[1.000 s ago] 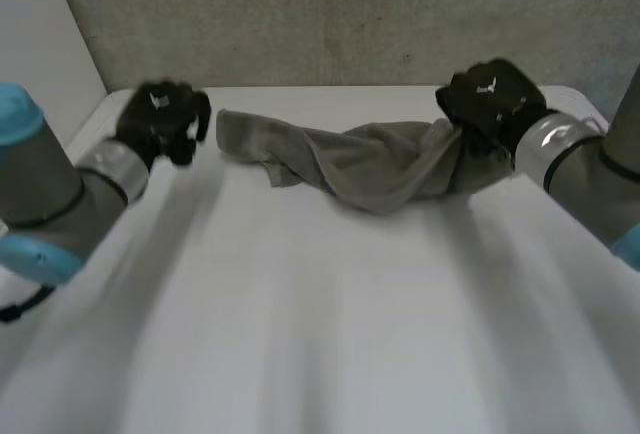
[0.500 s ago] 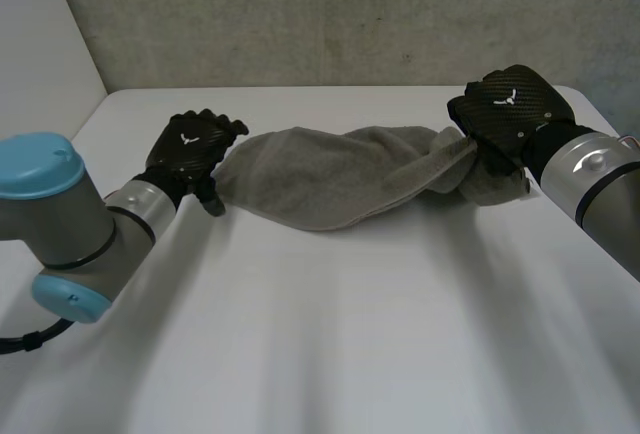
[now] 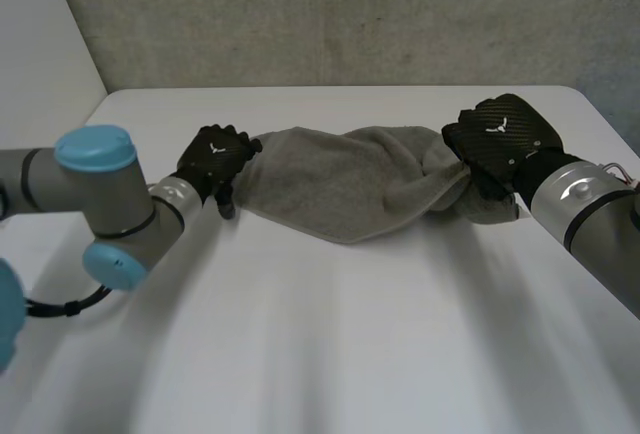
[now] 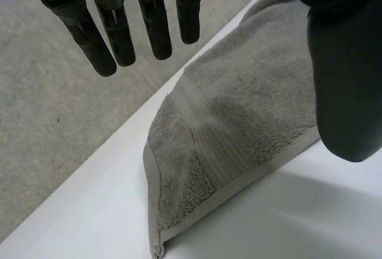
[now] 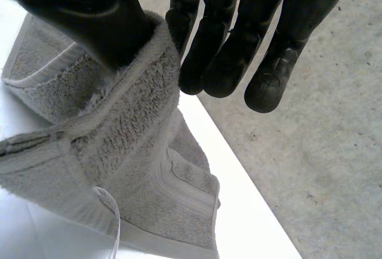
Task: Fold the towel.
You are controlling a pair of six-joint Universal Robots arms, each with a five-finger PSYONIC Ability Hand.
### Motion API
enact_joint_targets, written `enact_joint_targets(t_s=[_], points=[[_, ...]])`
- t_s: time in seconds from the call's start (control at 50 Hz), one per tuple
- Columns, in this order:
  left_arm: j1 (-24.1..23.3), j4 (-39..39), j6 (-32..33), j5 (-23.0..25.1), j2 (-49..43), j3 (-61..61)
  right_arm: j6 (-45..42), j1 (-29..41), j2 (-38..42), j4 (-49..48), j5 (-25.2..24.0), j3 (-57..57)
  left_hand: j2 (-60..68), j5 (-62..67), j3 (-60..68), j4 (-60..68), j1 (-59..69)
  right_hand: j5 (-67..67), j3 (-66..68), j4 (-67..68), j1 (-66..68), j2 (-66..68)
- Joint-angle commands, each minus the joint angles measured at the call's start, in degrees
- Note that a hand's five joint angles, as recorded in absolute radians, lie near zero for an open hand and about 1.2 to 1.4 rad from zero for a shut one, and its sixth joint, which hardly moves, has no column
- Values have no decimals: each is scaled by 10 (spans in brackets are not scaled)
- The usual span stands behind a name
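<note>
A grey towel (image 3: 350,184) lies bunched in a long strip across the far part of the white table (image 3: 330,334). My left hand (image 3: 212,154) is at the towel's left end, open. In the left wrist view its fingers (image 4: 113,32) are straight and apart from the thumb (image 4: 346,80), and a hemmed corner of the towel (image 4: 239,128) lies flat on the table below the palm. My right hand (image 3: 500,134) is shut on the towel's right end. There the thumb (image 5: 89,14) presses a thick fold of towel (image 5: 137,151) against the fingers (image 5: 262,44), and the rest hangs in folds.
The far table edge (image 3: 330,89) runs just behind the towel, with a concrete wall (image 3: 330,14) beyond it. The concrete wall (image 4: 54,128) lies past that edge in both wrist views. The table's left edge (image 3: 85,124) is close to my left arm.
My left hand has opened and moved right, onto the towel's left end. The towel has been drawn out flatter and nearer. My right hand stays shut on its end and has shifted slightly.
</note>
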Motion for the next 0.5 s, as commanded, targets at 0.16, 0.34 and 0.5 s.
enact_joint_targets(t_s=[0.16, 0.34, 0.5], points=[[0, -177, -3, -12, -150, 277, -1, -1, 25, -6, 0, 1, 9, -79, 25, 12, 17, 29, 33, 33, 36, 33], [0, -185, -2, -12, -182, 324, -2, -2, 39, -7, 0, 0, 67, -22, 82, 69, 74, 29, 33, 33, 36, 33], [0, -215, -1, -11, -208, 357, -2, -2, 45, -7, 0, 0, 132, 43, 147, 135, 140, 29, 33, 33, 36, 33]])
